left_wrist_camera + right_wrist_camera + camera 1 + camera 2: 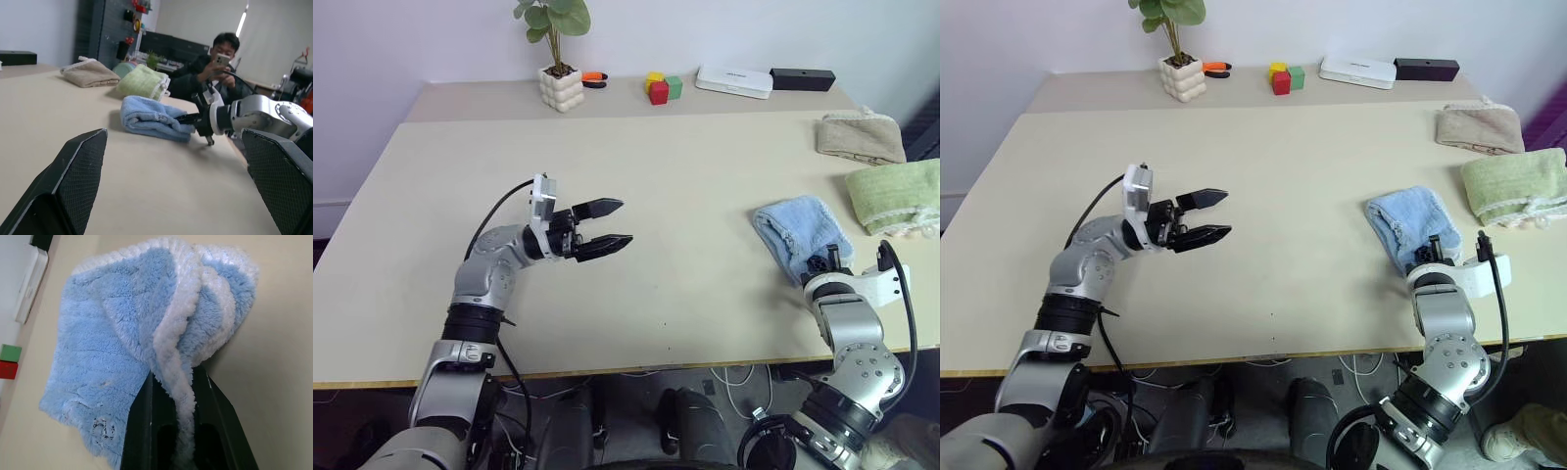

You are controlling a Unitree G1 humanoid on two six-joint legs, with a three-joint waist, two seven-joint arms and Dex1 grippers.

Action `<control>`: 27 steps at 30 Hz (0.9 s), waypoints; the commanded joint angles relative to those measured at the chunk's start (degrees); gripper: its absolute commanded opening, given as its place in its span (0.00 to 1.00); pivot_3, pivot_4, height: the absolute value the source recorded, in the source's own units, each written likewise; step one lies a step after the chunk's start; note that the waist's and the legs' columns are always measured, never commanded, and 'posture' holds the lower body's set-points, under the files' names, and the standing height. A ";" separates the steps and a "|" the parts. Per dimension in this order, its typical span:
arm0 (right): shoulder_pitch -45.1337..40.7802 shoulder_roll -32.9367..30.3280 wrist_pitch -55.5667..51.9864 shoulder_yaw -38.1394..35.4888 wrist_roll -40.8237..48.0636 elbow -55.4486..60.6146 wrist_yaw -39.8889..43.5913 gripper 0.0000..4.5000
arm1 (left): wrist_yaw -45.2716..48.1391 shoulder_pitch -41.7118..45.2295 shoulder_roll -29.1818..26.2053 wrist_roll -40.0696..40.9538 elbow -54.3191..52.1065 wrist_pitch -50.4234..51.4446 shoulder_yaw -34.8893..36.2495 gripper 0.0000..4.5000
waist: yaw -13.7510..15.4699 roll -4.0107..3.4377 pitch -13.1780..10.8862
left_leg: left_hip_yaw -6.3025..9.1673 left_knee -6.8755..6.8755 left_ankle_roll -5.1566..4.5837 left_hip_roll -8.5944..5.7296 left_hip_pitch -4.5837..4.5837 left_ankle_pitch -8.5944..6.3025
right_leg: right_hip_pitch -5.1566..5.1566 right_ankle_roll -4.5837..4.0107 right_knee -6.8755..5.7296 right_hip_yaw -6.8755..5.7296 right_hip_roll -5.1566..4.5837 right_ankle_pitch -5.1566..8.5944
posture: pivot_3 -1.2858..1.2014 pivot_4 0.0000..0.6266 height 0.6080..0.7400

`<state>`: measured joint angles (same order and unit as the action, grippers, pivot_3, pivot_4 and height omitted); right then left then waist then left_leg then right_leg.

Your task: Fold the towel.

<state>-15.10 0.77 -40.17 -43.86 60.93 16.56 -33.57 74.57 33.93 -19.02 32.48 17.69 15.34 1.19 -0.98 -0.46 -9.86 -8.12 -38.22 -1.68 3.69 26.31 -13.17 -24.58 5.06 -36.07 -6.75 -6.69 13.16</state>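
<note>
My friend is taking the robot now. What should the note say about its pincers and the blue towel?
Left pincer: open, holding nothing, above the bare middle of the table.
Right pincer: shut on the pale edge trim of the towel at its near end.
The towel lies bunched in a rough fold on the right side of the table, beside the green folded towel and the beige one.
Done: towel gathered into a rough fold.
Left: probably let go of the edge and tidy the fold.
</note>
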 commanded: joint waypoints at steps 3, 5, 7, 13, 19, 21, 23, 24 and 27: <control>1.44 -3.44 0.77 2.81 2.34 2.97 1.04 0.01 | -0.09 0.96 0.68 0.00 -0.79 -1.64 0.57 1.00 | 0.01 0.00 0.00 | -0.01 0.00 0.00 -0.01 0.00 0.00 | 0.00 0.00 0.00 0.01 0.00 0.00 | 0.52 0.24 1.00; 1.88 -4.96 1.18 3.46 2.44 3.31 2.33 0.17 | -0.10 1.28 1.02 -0.15 -0.27 -2.03 0.42 1.00 | 0.04 0.00 0.00 | -0.01 0.00 0.00 -0.01 0.00 0.00 | 0.00 0.00 0.00 0.01 0.00 0.00 | 0.52 0.24 1.00; 2.54 -5.84 2.38 3.54 1.41 3.52 2.06 0.34 | 0.02 1.55 1.31 -0.11 0.05 -2.03 0.38 1.00 | 0.12 0.00 0.00 | -0.01 0.00 0.00 -0.02 0.00 0.00 | 0.00 0.00 0.00 0.01 -0.01 0.00 | 0.52 0.24 1.00; 4.96 -10.04 7.07 2.45 -4.76 5.53 -0.01 0.99 | 0.34 3.02 2.74 -0.81 2.82 -3.62 0.46 1.00 | 0.32 0.00 0.00 | -0.01 -0.01 -0.01 -0.04 0.01 0.00 | 0.00 0.01 0.01 0.01 -0.03 0.00 | 0.52 0.24 1.00; 6.79 -15.30 9.34 1.71 -10.11 5.33 0.79 0.99 | 0.54 4.15 4.36 -1.22 5.22 -5.30 0.40 1.00 | 0.19 -0.01 0.00 | 0.00 0.00 -0.01 -0.04 0.00 0.00 | 0.00 0.01 0.01 0.01 -0.01 0.01 | 0.52 0.24 1.00; 5.98 -20.81 9.28 5.05 -13.29 5.21 6.90 0.99 | 0.71 4.45 4.19 -1.85 6.11 -6.31 0.53 1.00 | 0.16 -0.02 -0.01 | -0.01 0.00 -0.01 -0.04 0.00 0.00 | -0.01 0.01 0.01 0.02 -0.01 0.01 | 0.52 0.24 1.00; 4.21 -26.77 6.97 10.46 -14.53 4.63 15.23 0.99 | 1.15 4.99 3.43 -2.48 7.47 -7.42 0.90 1.00 | -0.04 -0.14 -0.05 | -0.07 -0.02 -0.02 -0.06 0.01 0.00 | -0.04 0.01 0.02 0.09 -0.03 0.01 | 0.52 0.24 1.00; 3.80 -30.19 4.76 14.14 -15.51 4.18 19.13 0.99 | 1.34 5.11 2.77 -2.88 7.97 -8.00 1.09 1.00 | -0.23 -0.13 -0.06 | -0.10 -0.01 -0.03 -0.06 -0.01 0.00 | -0.04 0.01 0.02 0.13 -0.03 0.01 | 0.52 0.24 1.00; 3.05 -36.54 3.76 21.36 -16.65 4.74 31.65 0.99 | 2.38 5.54 0.42 -3.82 9.74 -9.54 1.68 1.00 | -0.04 -0.05 -0.02 | 0.02 0.02 -0.03 0.00 -0.06 0.00 | -0.04 -0.08 0.01 0.10 0.09 0.06 | 0.52 0.24 1.00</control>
<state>-12.05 -34.25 -35.90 -26.27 44.18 19.54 -9.73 76.01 38.50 -16.58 29.14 27.11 7.46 1.21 -1.03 -0.51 -9.88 -8.06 -38.18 -1.71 3.69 26.26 -13.17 -24.62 4.95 -36.06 -6.69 -6.59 13.25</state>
